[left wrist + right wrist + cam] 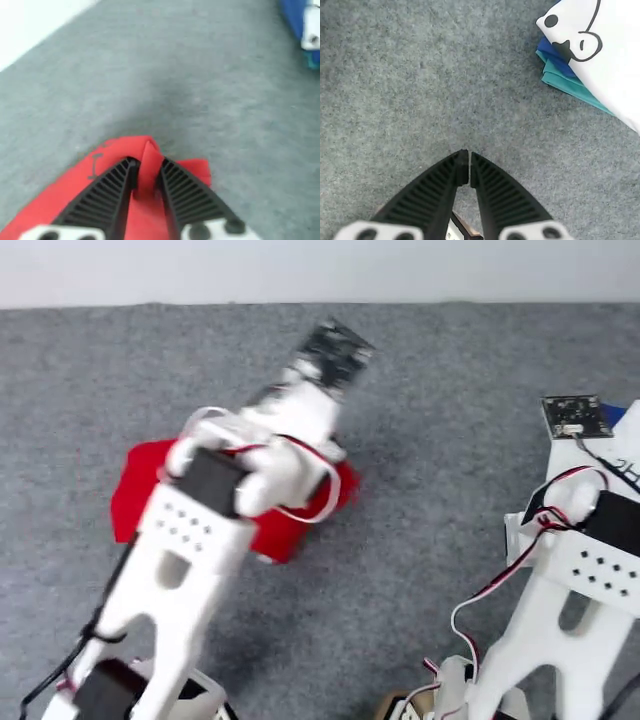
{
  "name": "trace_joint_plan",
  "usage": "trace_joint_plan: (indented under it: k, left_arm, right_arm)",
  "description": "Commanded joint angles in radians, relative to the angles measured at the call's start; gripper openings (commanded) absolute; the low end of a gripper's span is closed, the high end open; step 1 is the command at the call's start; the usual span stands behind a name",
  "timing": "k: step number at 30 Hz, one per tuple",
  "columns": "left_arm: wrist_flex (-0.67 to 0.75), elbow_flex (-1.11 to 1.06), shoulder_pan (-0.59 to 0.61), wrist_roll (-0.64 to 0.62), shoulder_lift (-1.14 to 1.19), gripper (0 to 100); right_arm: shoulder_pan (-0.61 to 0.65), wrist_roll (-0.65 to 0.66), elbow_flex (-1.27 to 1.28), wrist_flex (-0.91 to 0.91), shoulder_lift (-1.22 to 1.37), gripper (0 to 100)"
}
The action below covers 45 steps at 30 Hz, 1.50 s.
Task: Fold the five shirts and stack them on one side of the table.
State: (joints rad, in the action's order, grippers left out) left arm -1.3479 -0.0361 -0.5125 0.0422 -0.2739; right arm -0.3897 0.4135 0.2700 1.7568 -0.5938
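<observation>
Red cloth shirt (135, 490) lies bunched on the grey felt table (450, 440), partly under the left arm (200, 530) when seen from above. At the left wrist, the left gripper (146, 172) pinches a raised fold of it. At the right wrist, the right gripper (469, 167) hangs closed on nothing, near a stack of folded shirts (600, 55), white over blue and teal.

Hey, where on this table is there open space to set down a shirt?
The grey mat lies bare between the red shirt and the right arm, and along the far wall edge. Crowded: the left claw pinching that shirt, and the shirt stack at the right.
</observation>
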Motion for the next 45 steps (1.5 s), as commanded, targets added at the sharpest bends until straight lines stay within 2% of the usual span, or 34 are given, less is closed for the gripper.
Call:
trace_joint_plan:
  k: [1,4,7,10,14,18,22,26,29,33,39,45]
  left_arm:
    - [0.008,0.042,-0.052,0.049,0.069,2]
    - [-0.058,0.053,-0.068,0.068,0.109,12]
    - [-0.104,0.107,-0.061,-0.074,0.107,24]
    - [-0.16,0.194,-0.04,-0.094,0.11,26]
    - [-0.221,0.28,0.048,-0.089,0.112,26]
    - [-0.279,0.286,0.216,-0.035,0.109,26]
    - [-0.338,0.282,0.439,0.061,0.117,25]
    - [-0.318,0.245,0.651,0.068,0.11,22]
    - [-0.322,0.209,0.755,0.112,0.109,21]
    - [-0.321,0.156,0.856,0.138,0.109,21]
    - [-0.318,0.096,0.953,0.144,0.109,21]
    - [-0.247,0.028,0.997,0.144,0.109,21]
  right_arm:
    - [0.004,0.012,-0.006,0.036,-0.033,0.9]
    - [0.004,0.012,-0.006,0.036,-0.031,0.9]
    - [0.007,0.012,-0.006,0.036,-0.024,1.1]
    - [0.013,0.012,-0.006,0.036,-0.022,1.2]
    - [0.096,0.011,0.012,0.036,-0.022,1.2]
    - [0.272,0.011,0.049,0.036,-0.022,1.2]
    - [0.539,0.011,0.098,0.038,-0.022,1.1]
    - [0.796,0.011,0.195,0.035,-0.007,1.2]
    - [0.926,0.011,0.265,0.021,0.056,1.3]
    - [0.957,0.012,0.27,-0.059,0.145,5.0]
    - [0.989,0.012,0.27,-0.196,0.274,22.7]
    - [0.989,0.011,0.27,-0.314,0.438,22.6]
